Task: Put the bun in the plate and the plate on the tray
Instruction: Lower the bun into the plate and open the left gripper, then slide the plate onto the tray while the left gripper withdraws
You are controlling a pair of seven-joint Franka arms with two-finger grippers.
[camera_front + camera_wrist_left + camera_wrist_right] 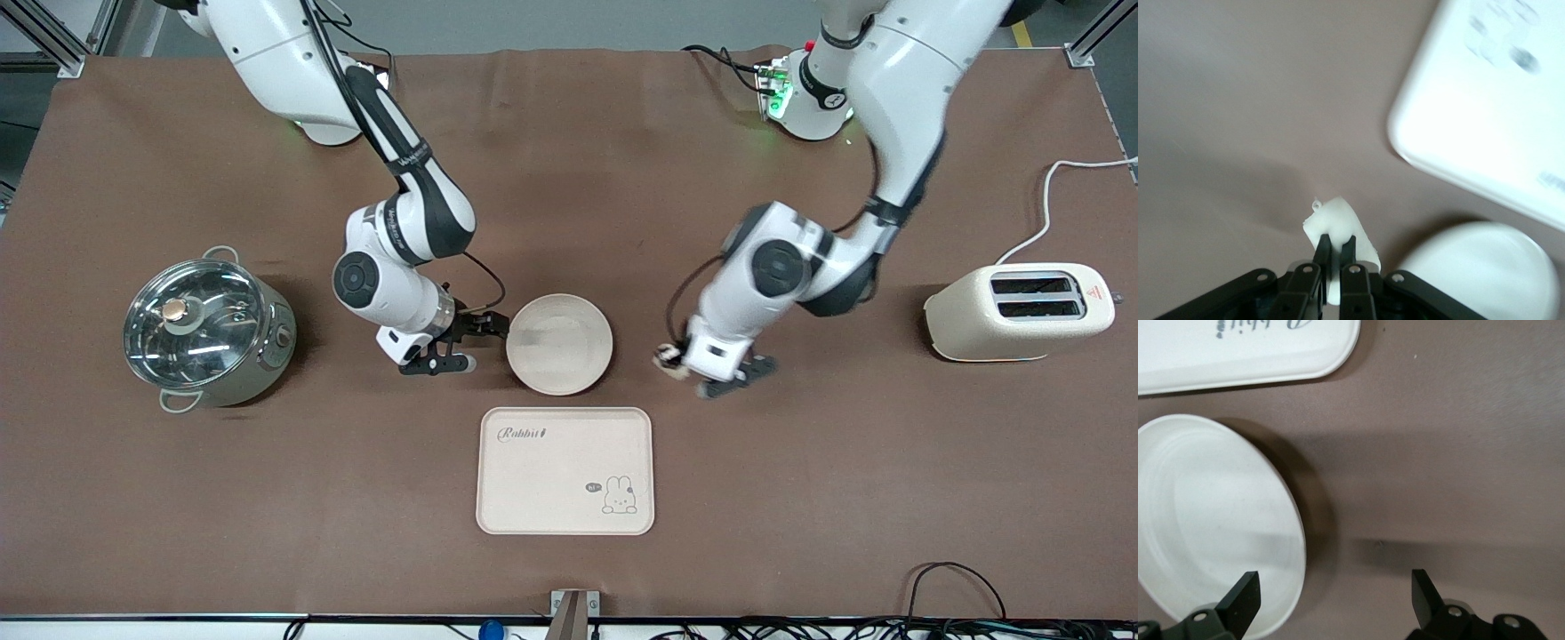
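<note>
Front view: my left gripper, clamping the bun, is carrying it toward the plate at its 9 o'clock, while my right gripper is waiting, fingers apart.

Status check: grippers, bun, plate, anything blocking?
Left gripper shut on the bun, over bare table beside the plate. Right gripper open at the plate's rim. Plate empty, not yet on the tray. Nothing in the way.
</note>
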